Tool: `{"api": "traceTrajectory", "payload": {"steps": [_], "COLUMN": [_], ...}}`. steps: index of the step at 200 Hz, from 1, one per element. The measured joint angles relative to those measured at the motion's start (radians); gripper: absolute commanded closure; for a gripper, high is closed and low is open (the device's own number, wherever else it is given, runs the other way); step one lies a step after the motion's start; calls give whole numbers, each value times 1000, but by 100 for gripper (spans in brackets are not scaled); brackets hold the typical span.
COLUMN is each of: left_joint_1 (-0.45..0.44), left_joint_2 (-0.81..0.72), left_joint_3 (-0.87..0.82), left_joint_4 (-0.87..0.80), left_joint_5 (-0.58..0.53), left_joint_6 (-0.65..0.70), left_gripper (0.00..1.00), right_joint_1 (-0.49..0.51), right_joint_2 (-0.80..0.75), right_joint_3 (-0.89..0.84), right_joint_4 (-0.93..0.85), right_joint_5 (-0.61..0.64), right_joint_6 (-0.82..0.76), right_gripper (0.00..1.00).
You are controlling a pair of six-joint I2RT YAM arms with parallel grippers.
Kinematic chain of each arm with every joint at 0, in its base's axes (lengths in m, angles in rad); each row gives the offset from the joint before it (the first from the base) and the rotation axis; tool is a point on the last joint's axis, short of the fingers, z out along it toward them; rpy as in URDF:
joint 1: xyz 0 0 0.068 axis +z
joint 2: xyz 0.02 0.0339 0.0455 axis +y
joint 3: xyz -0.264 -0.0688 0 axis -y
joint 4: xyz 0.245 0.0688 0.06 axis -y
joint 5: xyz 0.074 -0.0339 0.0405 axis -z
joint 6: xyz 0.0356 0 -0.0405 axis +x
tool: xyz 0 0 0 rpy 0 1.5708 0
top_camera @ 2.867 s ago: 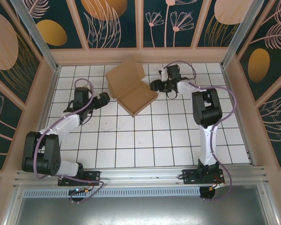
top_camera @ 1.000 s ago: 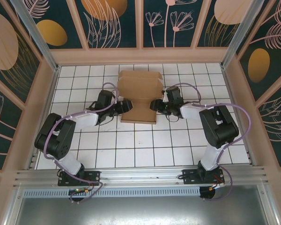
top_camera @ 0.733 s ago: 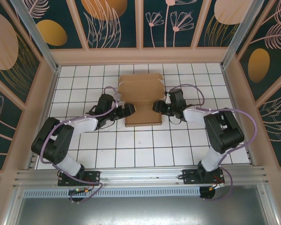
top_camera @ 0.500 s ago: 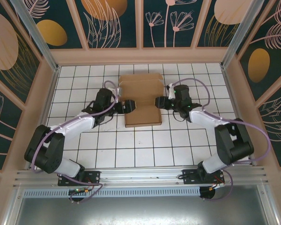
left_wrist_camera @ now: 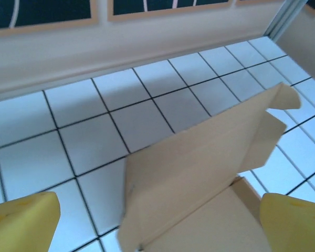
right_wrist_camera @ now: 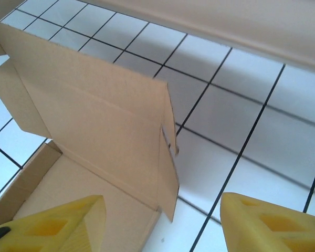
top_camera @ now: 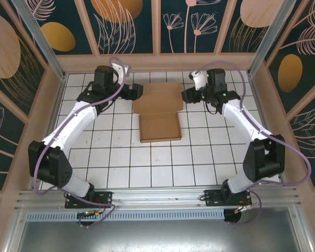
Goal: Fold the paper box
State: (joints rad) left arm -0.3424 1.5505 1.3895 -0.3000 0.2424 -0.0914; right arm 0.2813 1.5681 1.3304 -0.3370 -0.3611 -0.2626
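The paper box (top_camera: 160, 127) is a brown cardboard piece on the white tiled floor, its shallow tray toward me and its wider lid panel (top_camera: 158, 97) behind it. My left gripper (top_camera: 138, 93) sits at the lid's left end, open. In the left wrist view the lid (left_wrist_camera: 199, 168) leans up between the yellow fingertips (left_wrist_camera: 23, 220), which are apart from it. My right gripper (top_camera: 185, 96) is at the lid's right end, also open. In the right wrist view the lid's side flap (right_wrist_camera: 165, 173) hangs between its fingertips (right_wrist_camera: 273, 220) without touching them.
A low wooden wall (top_camera: 157, 62) runs close behind the box and both grippers. Wooden side walls (top_camera: 47, 105) close the pen left and right. White tiled floor (top_camera: 147, 163) stretches toward the arm bases.
Both arms have swung from the tray's sides toward the back wall, now flanking the lid panel. The left jaws have opened wider. The box has stayed in place.
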Motion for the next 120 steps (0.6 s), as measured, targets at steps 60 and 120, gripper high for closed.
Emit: {"api": "traceTrajectory", "payload": {"steps": [60, 120], "left_joint_1": [49, 64], "left_joint_2": [125, 182], "left_joint_3": [203, 240], "left_joint_4": [-194, -269], "left_joint_5": [-26, -25], "left_joint_6": [101, 137], "left_gripper": [1, 1], "right_joint_1": [-27, -33], "right_joint_2": [287, 534], "right_joint_3": [417, 776], "right_joint_4": [-344, -638], "right_joint_5": [-37, -98], "right_joint_6": [-201, -338], "right_gripper": [40, 60]}}
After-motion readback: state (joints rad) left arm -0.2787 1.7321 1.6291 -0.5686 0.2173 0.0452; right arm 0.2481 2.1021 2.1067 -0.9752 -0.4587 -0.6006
